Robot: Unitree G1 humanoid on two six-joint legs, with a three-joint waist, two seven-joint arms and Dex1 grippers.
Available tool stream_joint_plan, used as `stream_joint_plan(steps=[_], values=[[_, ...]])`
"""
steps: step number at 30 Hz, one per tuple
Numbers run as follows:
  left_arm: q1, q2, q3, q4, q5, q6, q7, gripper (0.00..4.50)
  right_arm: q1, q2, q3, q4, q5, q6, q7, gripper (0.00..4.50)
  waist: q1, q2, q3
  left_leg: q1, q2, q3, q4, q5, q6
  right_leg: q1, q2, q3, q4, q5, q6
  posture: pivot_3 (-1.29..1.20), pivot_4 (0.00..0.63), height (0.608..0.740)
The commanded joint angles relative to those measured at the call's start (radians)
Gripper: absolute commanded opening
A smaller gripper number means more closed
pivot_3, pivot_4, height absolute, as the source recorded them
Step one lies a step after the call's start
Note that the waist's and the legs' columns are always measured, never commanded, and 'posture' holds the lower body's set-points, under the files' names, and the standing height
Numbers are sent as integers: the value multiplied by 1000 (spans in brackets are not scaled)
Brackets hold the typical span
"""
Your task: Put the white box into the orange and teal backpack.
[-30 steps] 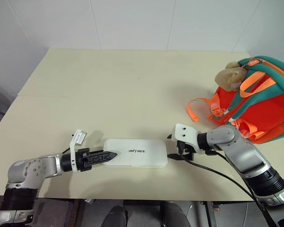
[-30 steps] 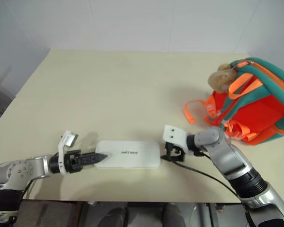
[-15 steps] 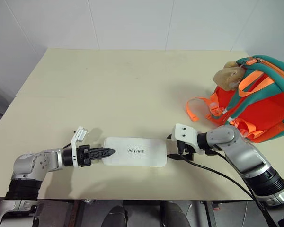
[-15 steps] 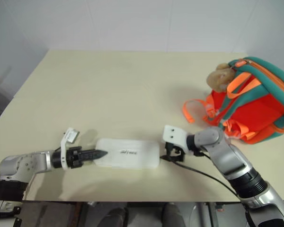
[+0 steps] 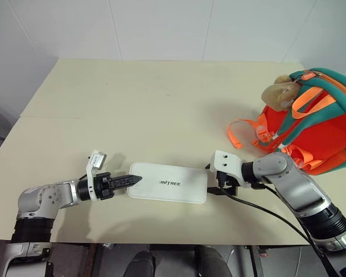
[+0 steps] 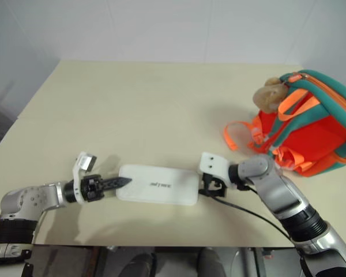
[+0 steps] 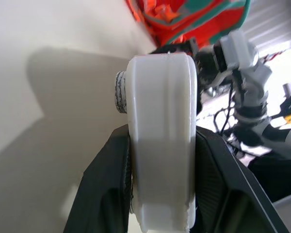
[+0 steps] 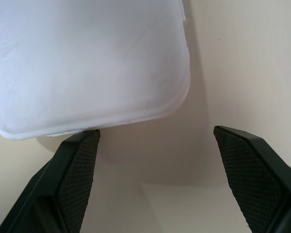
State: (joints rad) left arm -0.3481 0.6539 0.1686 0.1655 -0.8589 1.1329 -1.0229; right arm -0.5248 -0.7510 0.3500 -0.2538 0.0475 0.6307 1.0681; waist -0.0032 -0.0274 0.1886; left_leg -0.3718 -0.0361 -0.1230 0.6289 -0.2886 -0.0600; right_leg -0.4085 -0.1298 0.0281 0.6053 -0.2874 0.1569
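The white box (image 5: pixel 168 182) lies flat near the table's front edge, its "UNITREE" lettering facing up. My left gripper (image 5: pixel 134 179) is shut on the box's left end; in the left wrist view the box edge (image 7: pixel 160 126) is clamped between the two black fingers (image 7: pixel 111 184). My right gripper (image 5: pixel 214 184) stands open at the box's right end. In the right wrist view a rounded corner of the box (image 8: pixel 97 63) sits just ahead of the spread fingers (image 8: pixel 77 165). The orange and teal backpack (image 5: pixel 320 127) stands at the far right of the table.
A tan plush toy (image 5: pixel 279 92) hangs on the backpack's top left. Orange webbing loops (image 5: pixel 242 133) trail from it onto the cream table (image 5: pixel 161 104). A black cable (image 5: pixel 265 210) runs along my right arm over the table's front edge.
My left gripper has shut on the box's left end. The box has turned slightly and shifted a little toward the right gripper. The right arm has not moved.
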Motion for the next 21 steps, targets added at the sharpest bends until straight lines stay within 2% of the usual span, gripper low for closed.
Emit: stream_joint_plan(steps=[1,8,15,21], values=[[-1,-5,62,-21,-10,50,99,1373,8,-2,-23,-53,23,-5,2,4500,-1,0,0,0,0,0,0,0,0,0,0,0,0,0,0,0,150,740],[21,-30,122,-20,-39,102,169,1370,15,-14,-39,-51,31,-5,-1,4500,-2,0,0,0,0,0,0,0,0,0,0,0,0,0,0,0,150,740],[17,-68,279,-15,-132,132,262,1339,46,-39,-97,-75,56,8,-14,4500,-1,0,0,0,0,0,0,0,0,0,0,0,0,0,0,0,150,740],[22,-139,380,-50,-217,141,354,1317,90,3,-191,-109,96,57,-109,4500,2,0,0,0,0,0,-1,1,-2,0,0,0,-1,0,0,0,150,740]])
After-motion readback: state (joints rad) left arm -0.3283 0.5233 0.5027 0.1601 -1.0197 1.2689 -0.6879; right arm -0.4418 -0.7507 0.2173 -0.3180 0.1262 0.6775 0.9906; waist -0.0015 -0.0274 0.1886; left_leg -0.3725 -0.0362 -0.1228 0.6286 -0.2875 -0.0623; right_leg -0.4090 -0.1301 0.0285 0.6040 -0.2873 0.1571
